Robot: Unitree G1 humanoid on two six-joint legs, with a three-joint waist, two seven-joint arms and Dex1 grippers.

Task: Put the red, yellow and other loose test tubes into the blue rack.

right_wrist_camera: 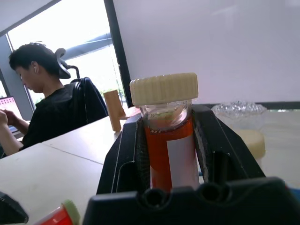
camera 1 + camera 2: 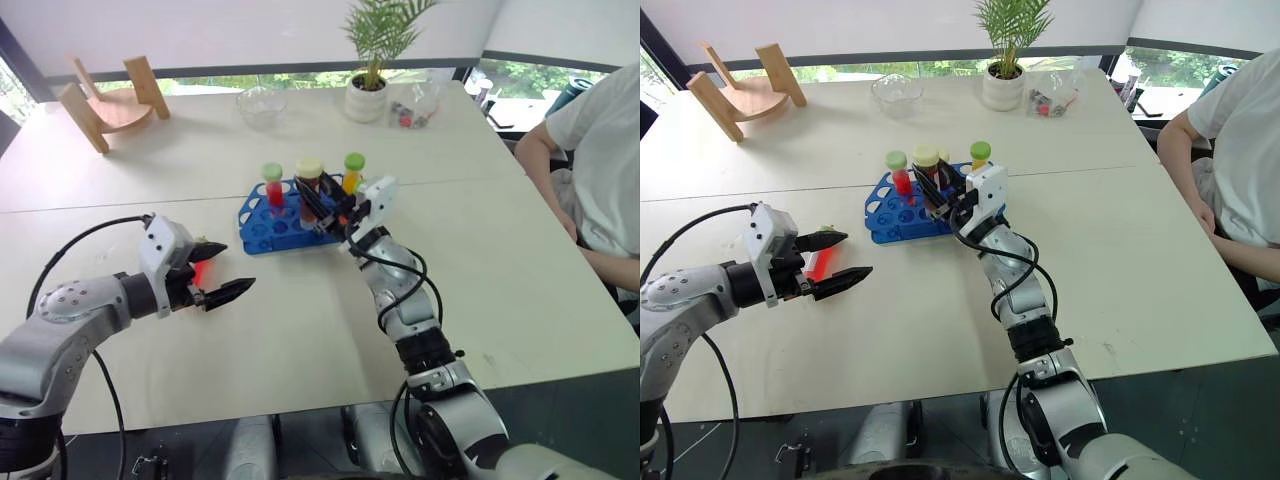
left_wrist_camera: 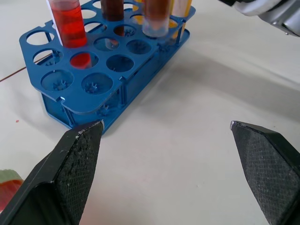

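right gripper point(image 1: 171, 154) clamps the cream-capped tube point(image 1: 168, 136) upright over the blue rack point(image 2: 270, 228), where red tube point(image 2: 273, 185) and yellow tube point(image 2: 352, 172) stand. left gripper point(image 2: 222, 270) gapes wide, empty, near the rack.

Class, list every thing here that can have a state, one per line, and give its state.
Left claw: open, empty.
Right claw: shut on the cream-capped tube.
Cream-capped tube: upright, capped, at the blue rack.
Red tube: upright in the blue rack, capped.
Yellow tube: upright in the rack, capped.
Blue rack: most holes empty.
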